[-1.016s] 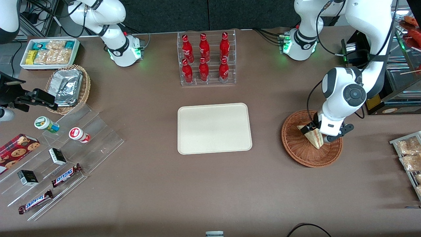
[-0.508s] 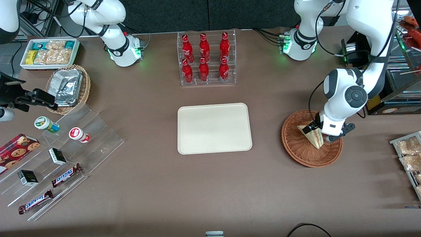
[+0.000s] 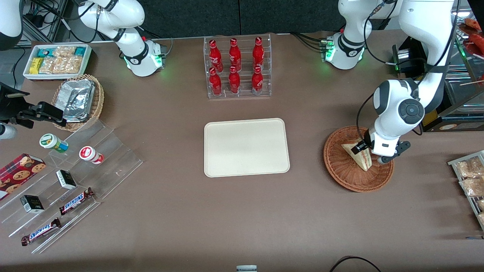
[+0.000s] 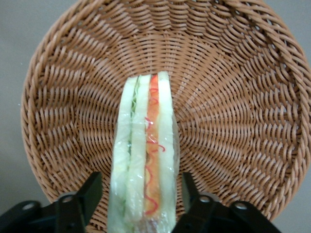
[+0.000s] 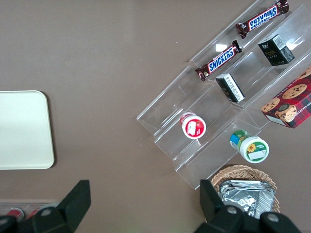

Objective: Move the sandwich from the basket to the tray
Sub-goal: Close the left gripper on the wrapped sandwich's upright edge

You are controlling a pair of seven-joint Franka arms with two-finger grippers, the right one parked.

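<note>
The sandwich (image 3: 362,161) stands on edge in the reddish-brown wicker basket (image 3: 340,172), toward the working arm's end of the table. In the left wrist view the sandwich (image 4: 143,160) shows pale bread with green and red-orange layers under clear wrap, against the basket (image 4: 233,97). My left gripper (image 3: 368,154) is lowered into the basket and open. Its black fingers (image 4: 82,196) straddle the sandwich with a narrow gap on each side, the gripper (image 4: 142,204) centred over the wedge's thick end. The cream tray (image 3: 245,147) lies bare at mid-table and also shows in the right wrist view (image 5: 22,128).
A clear rack of red bottles (image 3: 237,67) stands farther from the camera than the tray. Snack packets (image 3: 469,177) lie on a rack at the working arm's table edge. A tan basket of foil packets (image 3: 77,101) and clear display steps (image 3: 75,177) sit toward the parked arm's end.
The wrist has shifted slightly away from the camera and toward the working arm's end. The sandwich and basket have not moved.
</note>
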